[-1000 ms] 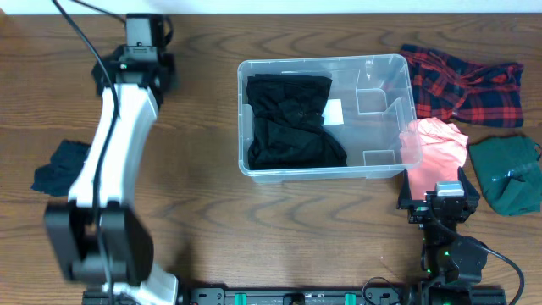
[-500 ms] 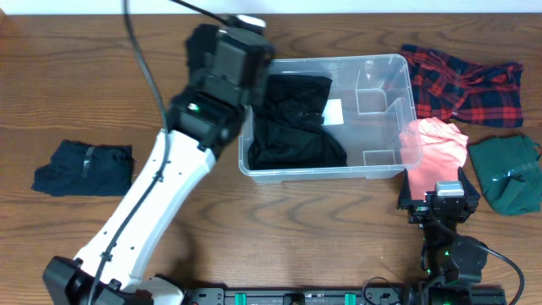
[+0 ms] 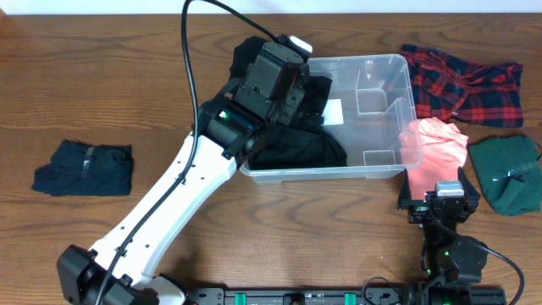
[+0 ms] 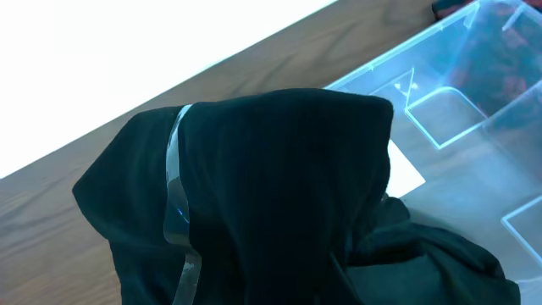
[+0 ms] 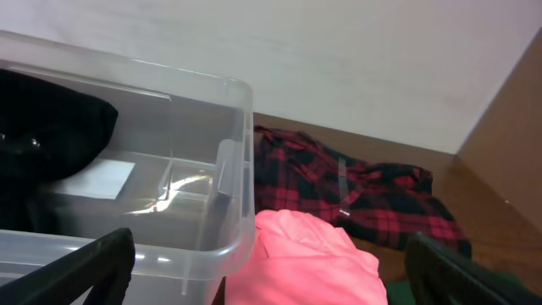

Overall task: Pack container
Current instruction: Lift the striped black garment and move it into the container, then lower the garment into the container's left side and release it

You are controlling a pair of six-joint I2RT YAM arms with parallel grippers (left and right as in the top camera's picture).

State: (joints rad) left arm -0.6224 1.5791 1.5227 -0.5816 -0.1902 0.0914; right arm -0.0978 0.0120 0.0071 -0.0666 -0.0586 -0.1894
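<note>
Packing looks partway: black clothing (image 3: 292, 140) fills the left end of the container (image 3: 373, 61), upper centre. Navy cloth (image 3: 83, 167), plaid shirt (image 3: 461, 83), pink garment (image 3: 439, 146) and green garment (image 3: 506, 174) lie outside. Left gripper (image 3: 278, 83): holding a black garment; right gripper (image 5: 271, 280) wide, empty.

The left arm (image 3: 182, 191) is white with black joints and a black cable (image 3: 190, 68).

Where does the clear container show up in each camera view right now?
Overhead: the container sits at centre, slightly right of the middle.
Left wrist: the container fills the right side, with a black garment held in the left gripper.
Right wrist: the container takes the left half.
Shared landmark: the white label on its bottom.
</note>
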